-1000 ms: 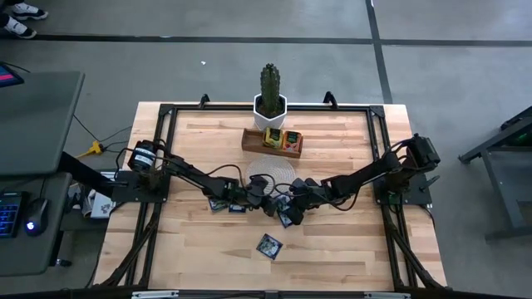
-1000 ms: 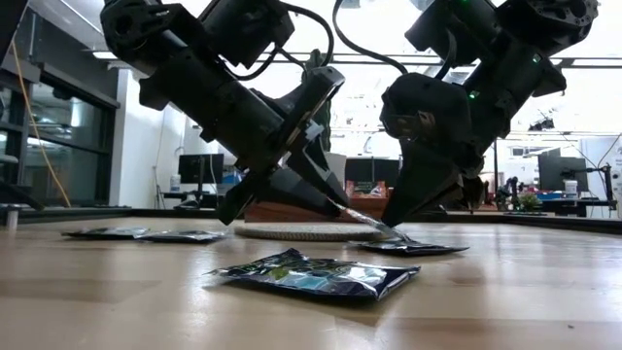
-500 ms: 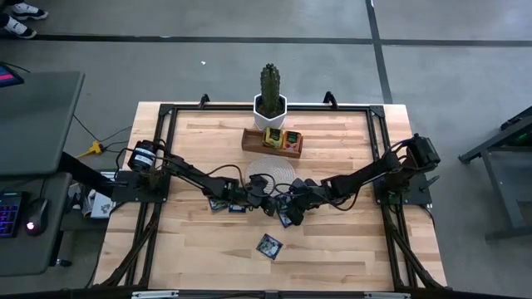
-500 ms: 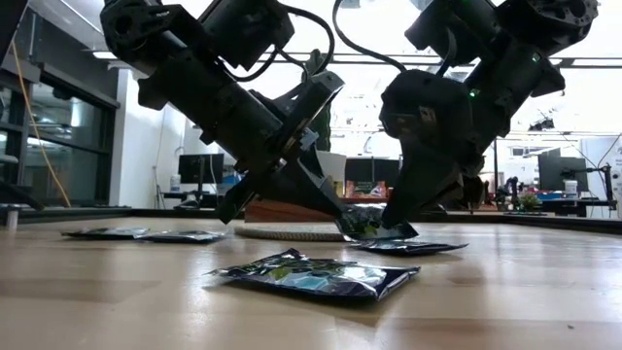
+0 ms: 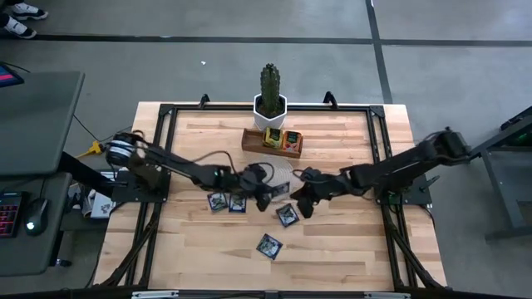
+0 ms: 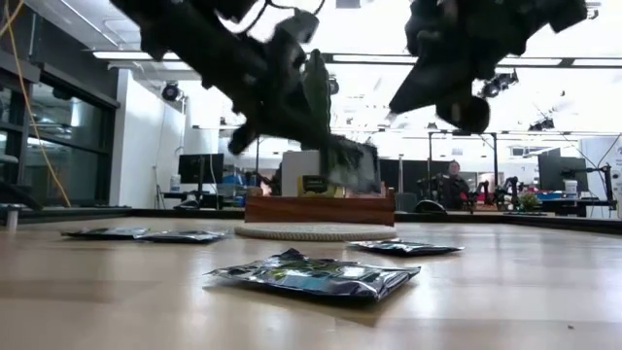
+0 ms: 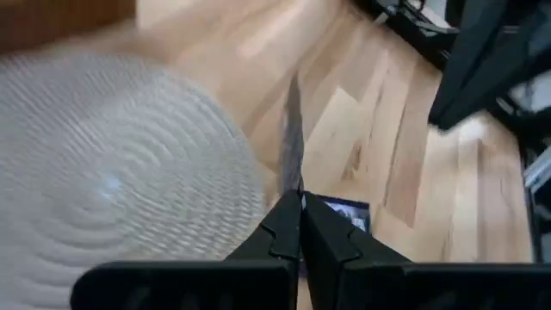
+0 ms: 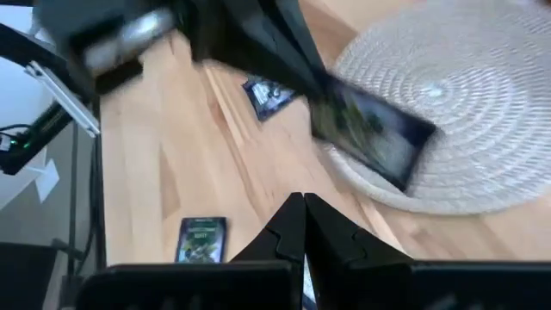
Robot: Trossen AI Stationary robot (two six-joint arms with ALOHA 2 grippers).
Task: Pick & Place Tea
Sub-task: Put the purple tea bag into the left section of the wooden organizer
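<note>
My left gripper [image 5: 268,188] [image 7: 300,207] is shut on a dark tea sachet [image 6: 352,167] [image 8: 370,129], held in the air over the near edge of the round woven mat [image 7: 112,172]. My right gripper [image 5: 304,203] [image 8: 301,207] is shut and holds nothing, raised just right of the held sachet. Other sachets lie flat on the table: two [image 5: 218,202] [image 5: 237,203] left of the grippers, one [image 5: 287,215] below them and one [image 5: 268,245] nearer the front edge. The wooden tray [image 5: 272,141] has sachets standing in it. My left gripper pinches the sachet by one edge [image 7: 294,176] between its two fingertips. In the left wrist view the sachet shows edge-on, a thin strip running forward from the tips. It is lifted clear of the table and hangs tilted beside and below the fingers [image 6: 326,117].
A potted cactus [image 5: 269,91] stands behind the tray at the far edge. A black frame [image 5: 166,112] runs around the tabletop. Bare wood lies at the near left and near right of the table. Desks and monitors show in the room beyond.
Both grippers were down at a sachet on the table near the mat. It was tipped up between them, then my left gripper lifted it clear and rose toward the mat. My right gripper drew back up.
</note>
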